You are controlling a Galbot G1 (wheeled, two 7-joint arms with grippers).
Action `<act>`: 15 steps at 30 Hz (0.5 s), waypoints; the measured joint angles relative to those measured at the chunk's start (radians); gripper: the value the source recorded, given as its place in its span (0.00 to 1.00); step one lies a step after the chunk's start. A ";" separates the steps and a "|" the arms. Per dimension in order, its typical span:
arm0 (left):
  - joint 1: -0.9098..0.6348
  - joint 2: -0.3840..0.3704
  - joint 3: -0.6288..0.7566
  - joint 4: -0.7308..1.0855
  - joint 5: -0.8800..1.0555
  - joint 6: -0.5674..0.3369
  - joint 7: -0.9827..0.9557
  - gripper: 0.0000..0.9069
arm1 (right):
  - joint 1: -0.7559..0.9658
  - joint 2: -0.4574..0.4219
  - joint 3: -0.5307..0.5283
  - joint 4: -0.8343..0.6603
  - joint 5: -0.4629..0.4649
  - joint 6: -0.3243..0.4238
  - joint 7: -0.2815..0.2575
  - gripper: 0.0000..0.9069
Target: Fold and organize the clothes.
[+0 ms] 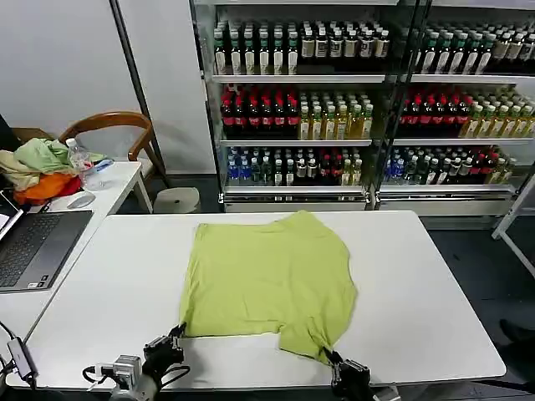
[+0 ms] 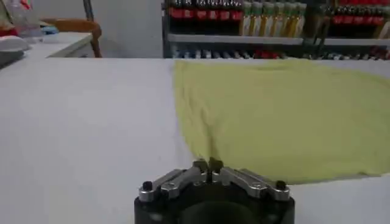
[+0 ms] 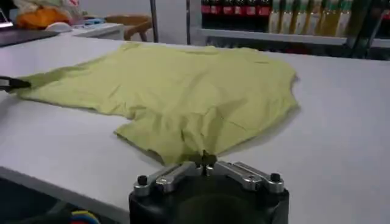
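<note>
The clothes are one lime T-shirt (image 1: 267,276) lying mostly flat on the white table (image 1: 109,292), with its near right part bunched into folds. My left gripper (image 1: 175,332) is at the shirt's near left corner, and its jaws (image 2: 208,163) are shut on a pinch of that corner. My right gripper (image 1: 328,356) is at the near right corner, jaws shut (image 3: 204,159) on the wrinkled cloth there. In the right wrist view the T-shirt (image 3: 183,85) stretches to a point at the far left gripper (image 3: 11,84). In the left wrist view the T-shirt (image 2: 280,115) spreads away from the jaws.
A laptop (image 1: 33,246) lies on the side table to the left, with a heap of pale green and orange cloth (image 1: 40,171) and a water bottle (image 1: 79,160). A wooden chair (image 1: 109,125) and a stool (image 1: 177,199) stand behind. Drink shelves (image 1: 334,100) line the back.
</note>
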 measured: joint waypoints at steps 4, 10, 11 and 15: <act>0.029 0.010 -0.011 -0.024 0.008 -0.005 0.002 0.04 | -0.042 -0.010 0.025 0.032 -0.018 -0.001 -0.010 0.00; 0.092 0.021 -0.035 -0.061 0.008 -0.017 0.009 0.06 | -0.107 -0.024 0.067 0.086 -0.033 -0.006 -0.027 0.00; 0.104 0.023 -0.041 -0.068 0.008 -0.019 0.009 0.06 | -0.116 -0.027 0.074 0.095 -0.033 -0.007 -0.029 0.00; 0.159 0.030 -0.063 -0.099 0.015 -0.025 0.012 0.04 | -0.135 -0.038 0.093 0.132 -0.033 -0.010 -0.032 0.00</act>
